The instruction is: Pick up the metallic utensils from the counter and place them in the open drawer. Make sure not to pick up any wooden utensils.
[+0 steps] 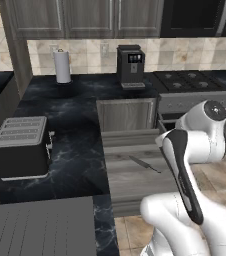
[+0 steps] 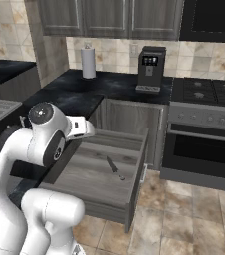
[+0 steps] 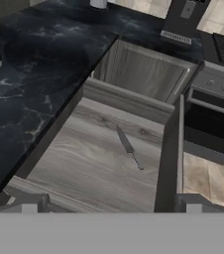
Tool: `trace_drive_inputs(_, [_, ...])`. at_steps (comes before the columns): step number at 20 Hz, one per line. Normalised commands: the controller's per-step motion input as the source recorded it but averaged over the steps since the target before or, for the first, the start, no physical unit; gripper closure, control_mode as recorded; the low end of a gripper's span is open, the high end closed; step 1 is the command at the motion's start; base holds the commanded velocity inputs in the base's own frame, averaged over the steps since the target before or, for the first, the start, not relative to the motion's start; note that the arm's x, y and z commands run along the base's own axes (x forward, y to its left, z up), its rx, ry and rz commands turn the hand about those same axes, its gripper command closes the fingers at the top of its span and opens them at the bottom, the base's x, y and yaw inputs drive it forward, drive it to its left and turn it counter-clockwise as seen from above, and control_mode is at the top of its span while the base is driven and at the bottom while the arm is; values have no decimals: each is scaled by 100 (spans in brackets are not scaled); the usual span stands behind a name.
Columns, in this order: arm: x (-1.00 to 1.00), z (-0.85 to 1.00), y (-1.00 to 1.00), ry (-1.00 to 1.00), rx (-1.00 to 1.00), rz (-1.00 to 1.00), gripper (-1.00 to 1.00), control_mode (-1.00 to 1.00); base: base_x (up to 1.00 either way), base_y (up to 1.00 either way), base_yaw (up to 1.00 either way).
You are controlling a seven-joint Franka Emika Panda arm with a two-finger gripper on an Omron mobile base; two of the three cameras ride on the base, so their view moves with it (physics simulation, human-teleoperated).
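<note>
Knife (image 3: 129, 147), slim, on the wood-grain open drawer's (image 3: 84, 168) floor; hand's state unclear.

A home kitchen (rendered): a black marbled bench (image 1: 70, 107) under grey wall cabinets (image 1: 90, 17), a gas stove (image 2: 206, 92) with an oven below, a coffee machine (image 1: 130, 66), a toaster (image 1: 21, 146), a paper-towel roll (image 1: 62, 66), tiled backsplash and floor.

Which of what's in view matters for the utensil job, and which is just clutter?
Job: open drawer; slim knife-like utensil lying in it; counter.
Clutter: toaster; paper towel roll; coffee machine; stove.
</note>
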Motion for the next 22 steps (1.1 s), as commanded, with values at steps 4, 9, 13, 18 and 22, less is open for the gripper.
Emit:
trace_drive_inputs(4, [-31, 21, 4, 0, -1, 0, -100, -100, 0, 0, 0])
trace_drive_inputs(9, [-38, 23, 13, 0, -3, 0, -100, -100, 0, 0, 0])
trace_drive_inputs(13, [-21, 6, 11, 2, -4, 1, -100, -100, 0, 0, 0])
trace_drive_inputs(18, [-1, 0, 1, 10, -2, 2, -100, 100, 0, 0, 0])
trace_drive_inputs(22, [0, 0, 0, 0, 0, 0, -100, 100, -1, 0, 0])
